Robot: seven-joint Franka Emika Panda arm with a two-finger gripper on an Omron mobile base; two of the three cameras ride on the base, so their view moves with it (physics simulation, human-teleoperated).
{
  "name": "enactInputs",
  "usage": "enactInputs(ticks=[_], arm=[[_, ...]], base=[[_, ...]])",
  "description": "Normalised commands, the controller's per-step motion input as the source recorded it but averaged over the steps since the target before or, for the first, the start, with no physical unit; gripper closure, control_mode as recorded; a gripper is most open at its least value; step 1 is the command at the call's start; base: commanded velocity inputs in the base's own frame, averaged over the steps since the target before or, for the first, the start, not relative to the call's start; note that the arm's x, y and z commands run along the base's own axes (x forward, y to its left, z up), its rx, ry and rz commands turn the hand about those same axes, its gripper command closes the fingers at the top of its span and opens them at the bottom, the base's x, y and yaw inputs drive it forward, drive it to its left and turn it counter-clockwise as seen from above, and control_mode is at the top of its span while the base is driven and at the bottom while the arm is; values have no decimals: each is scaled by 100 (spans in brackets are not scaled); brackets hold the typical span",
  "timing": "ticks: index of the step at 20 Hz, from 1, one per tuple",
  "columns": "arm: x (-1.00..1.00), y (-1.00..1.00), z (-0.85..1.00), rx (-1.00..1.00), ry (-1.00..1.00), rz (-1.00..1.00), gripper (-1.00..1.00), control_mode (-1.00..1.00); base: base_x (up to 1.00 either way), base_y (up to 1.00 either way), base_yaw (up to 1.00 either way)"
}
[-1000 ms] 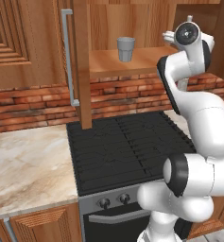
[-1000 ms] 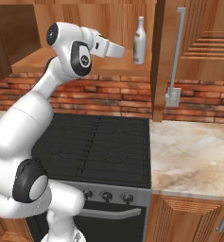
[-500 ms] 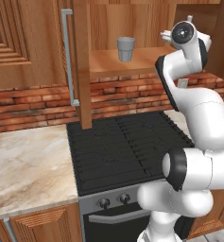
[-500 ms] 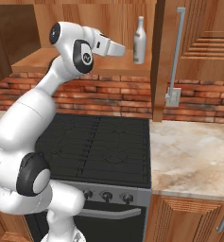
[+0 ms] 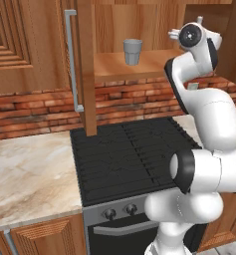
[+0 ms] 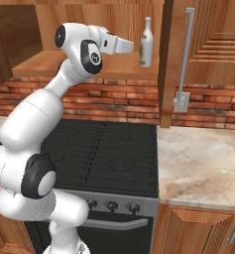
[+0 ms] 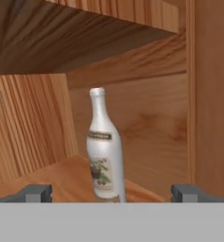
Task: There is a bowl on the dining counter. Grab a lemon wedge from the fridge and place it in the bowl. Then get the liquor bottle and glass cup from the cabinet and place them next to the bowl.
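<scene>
Above the black stove (image 6: 106,149), the open cabinet shelf (image 5: 134,67) runs between two swung-out doors, the left door (image 5: 87,69) edge-on in the left base view and the right door (image 6: 168,59) edge-on in the right base view. Bare shelf board lies around both task items: the glass cup (image 5: 132,52) stands upright toward the shelf's left half, well apart from the liquor bottle (image 6: 146,42), which stands upright near the right door's edge. Marble counter (image 6: 203,163) stretches to the stove's right, another slab (image 5: 30,174) to its left.

Rising from the base, the white arm bends at the elbow and reaches up and forward, its wrist level with the shelf and the gripper (image 6: 125,47) pointing horizontally at the bottle, just short of it and not touching. From the hand view, the two fingertips (image 7: 35,193) stand wide apart, as far as they go, with the bottle (image 7: 104,149) centred between them but farther back; nothing is held.

A dark band rings the bottle's shoulder and a pale label with a dark picture sits below; its writing is too blurred to read.
</scene>
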Motion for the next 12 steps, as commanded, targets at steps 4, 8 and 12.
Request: enactInputs(ticks=[4,8,12], arm=[[0,0,0,-8,-4,0,-100,-100],[3,0,0,-1,0,0,-100,-100],[30,-7,0,0,0,0,-100,-100]], base=[[0,0,0],[0,0,0],[0,0,0]])
